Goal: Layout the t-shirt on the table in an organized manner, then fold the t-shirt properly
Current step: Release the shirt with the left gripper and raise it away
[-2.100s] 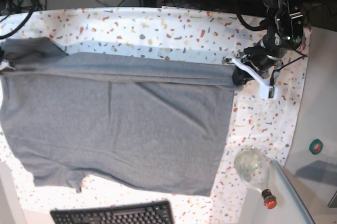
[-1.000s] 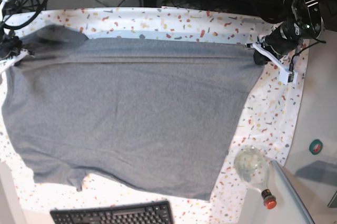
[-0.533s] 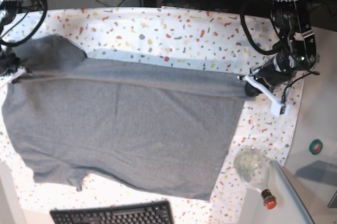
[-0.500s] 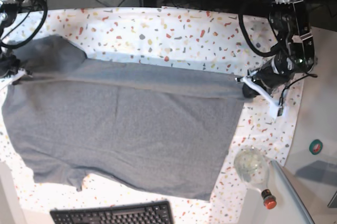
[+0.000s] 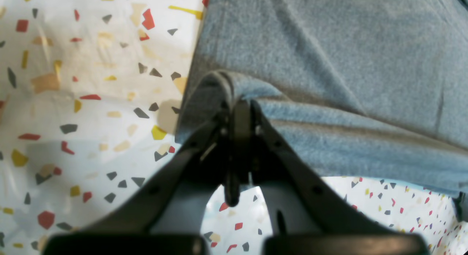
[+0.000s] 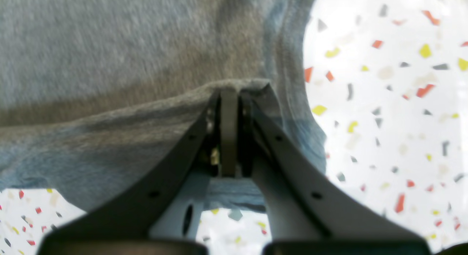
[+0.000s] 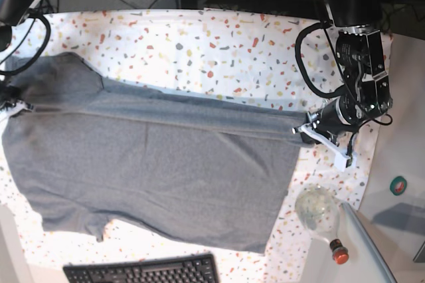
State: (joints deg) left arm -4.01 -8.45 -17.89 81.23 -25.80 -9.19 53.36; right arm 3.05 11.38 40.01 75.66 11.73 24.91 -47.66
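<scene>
The heather-grey t-shirt (image 7: 153, 170) lies spread across the speckled table (image 7: 199, 37), with its far edge held as a raised fold between the two arms. At the shirt's right corner my left gripper (image 7: 307, 130) is shut on the cloth. The left wrist view shows that gripper (image 5: 237, 105) pinching a bunched fold of t-shirt (image 5: 329, 64) above the table (image 5: 73, 101). At the far left edge my right gripper (image 7: 12, 105) is shut on the opposite corner. The right wrist view has this gripper (image 6: 230, 92) clamped on the t-shirt (image 6: 109, 57) hem, the table (image 6: 384, 101) to its right.
A black keyboard (image 7: 143, 271) sits at the front edge. At the front right lies a clear glass bottle (image 7: 319, 213) with a red cap, and a green tape roll (image 7: 398, 185) rests off the cloth. Cables and equipment crowd the back.
Both grippers have carried the shirt's held edge toward the front of the table. The left gripper has also come slightly inward. The fold line now lies lower across the shirt.
</scene>
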